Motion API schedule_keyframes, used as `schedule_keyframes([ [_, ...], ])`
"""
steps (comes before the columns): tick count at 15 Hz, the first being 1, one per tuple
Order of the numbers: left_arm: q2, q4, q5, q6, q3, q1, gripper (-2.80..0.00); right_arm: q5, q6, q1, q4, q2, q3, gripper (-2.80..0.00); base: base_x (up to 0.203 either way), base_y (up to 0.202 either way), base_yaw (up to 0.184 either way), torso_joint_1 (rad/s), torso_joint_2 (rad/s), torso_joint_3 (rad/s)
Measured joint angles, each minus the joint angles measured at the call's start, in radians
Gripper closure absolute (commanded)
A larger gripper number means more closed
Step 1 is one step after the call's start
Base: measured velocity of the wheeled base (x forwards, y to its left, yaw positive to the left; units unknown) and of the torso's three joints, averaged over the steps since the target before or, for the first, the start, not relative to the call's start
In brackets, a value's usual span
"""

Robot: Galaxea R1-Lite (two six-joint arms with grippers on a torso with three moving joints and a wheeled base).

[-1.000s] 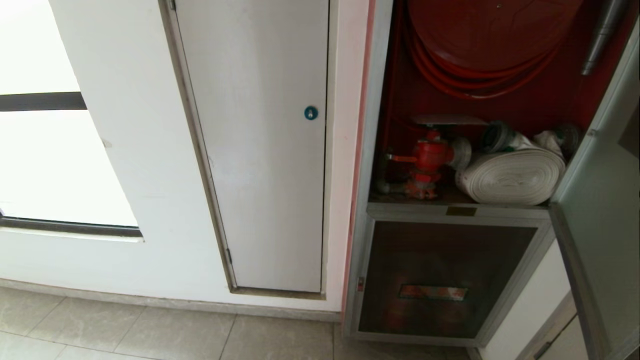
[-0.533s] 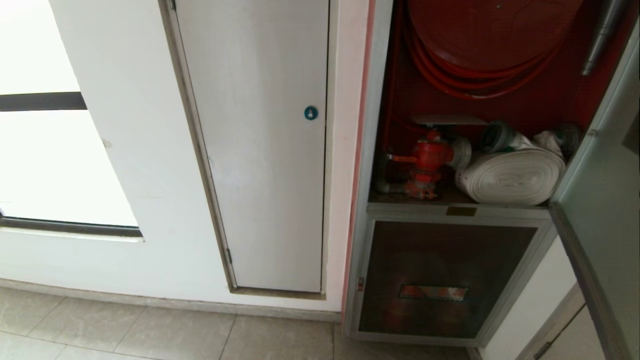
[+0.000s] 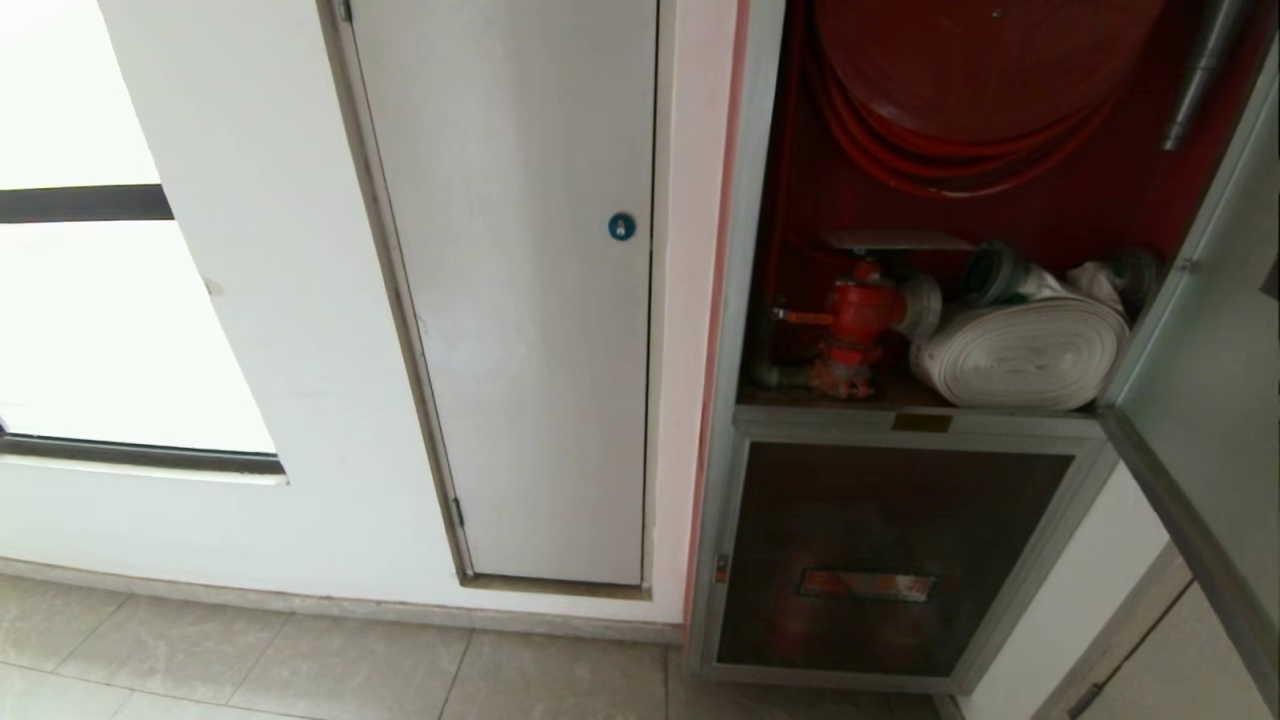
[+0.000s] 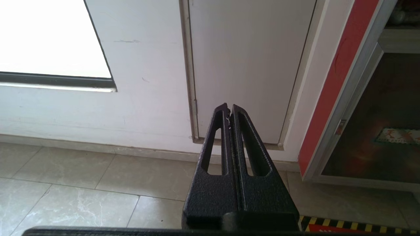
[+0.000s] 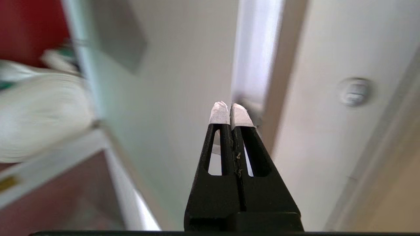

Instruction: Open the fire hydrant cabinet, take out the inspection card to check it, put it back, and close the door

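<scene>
Clenched empty, the right gripper (image 5: 231, 113) is hovering beside the door's (image 3: 1205, 400) edge at the frame's right, open off the fire hydrant cabinet (image 3: 745, 300); stiff glass probably swings heavily, best pushed by its frame.

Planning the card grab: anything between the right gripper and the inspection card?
Nothing visible. The door is swung open; the inspection card lies above the red valve, uncovered. Right gripper is shut, beside the door's edge.

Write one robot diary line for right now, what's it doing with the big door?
step: opening door | door: swung wide | fire hydrant cabinet: open | inspection card: above red valve | right gripper: shut, at door edge | left gripper: shut, parked
</scene>
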Motion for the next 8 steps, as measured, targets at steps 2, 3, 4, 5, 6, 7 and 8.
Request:
schedule_keyframes([
  [2, 0.0, 0.0, 0.0, 0.0, 0.0, 0.0, 0.0, 0.002, 0.0, -0.031, 0.081, -0.042, -0.024, 0.0, 0.0, 0.0, 0.0, 0.0, 0.0, 0.0],
  [3, 0.0, 0.0, 0.0, 0.0, 0.0, 0.0, 0.0, 0.003, 0.0, -0.036, 0.118, -0.06, -0.036, 0.0, 0.0, 0.0, 0.0, 0.0, 0.0, 0.0],
  [4, 0.0, 0.0, 0.0, 0.0, 0.0, 0.0, 0.0, 0.004, 0.0, -0.041, 0.136, -0.074, -0.043, 0.0, 0.0, 0.0, 0.0, 0.0, 0.0, 0.0],
  [5, 0.0, 0.0, 0.0, 0.0, 0.0, 0.0, 0.0, 0.003, 0.0, -0.046, 0.141, -0.083, -0.048, 0.0, 0.0, 0.0, 0.0, 0.0, 0.0, 0.0],
  [6, 0.0, 0.0, 0.0, 0.0, 0.0, 0.0, 0.0, 0.004, 0.0, -0.061, 0.149, -0.092, -0.051, 0.0, 0.0, 0.0, 0.0, 0.0, 0.0, 0.0],
  [7, 0.0, 0.0, 0.0, 0.0, 0.0, 0.0, 0.0, 0.005, 0.0, -0.074, 0.16, -0.099, -0.054, 0.0, 0.0, 0.0, 0.0, 0.0, 0.0, 0.0],
  [8, 0.0, 0.0, 0.0, 0.0, 0.0, 0.0, 0.0, 0.005, 0.0, -0.082, 0.176, -0.106, -0.057, 0.0, 0.0, 0.0, 0.0, 0.0, 0.0, 0.0],
])
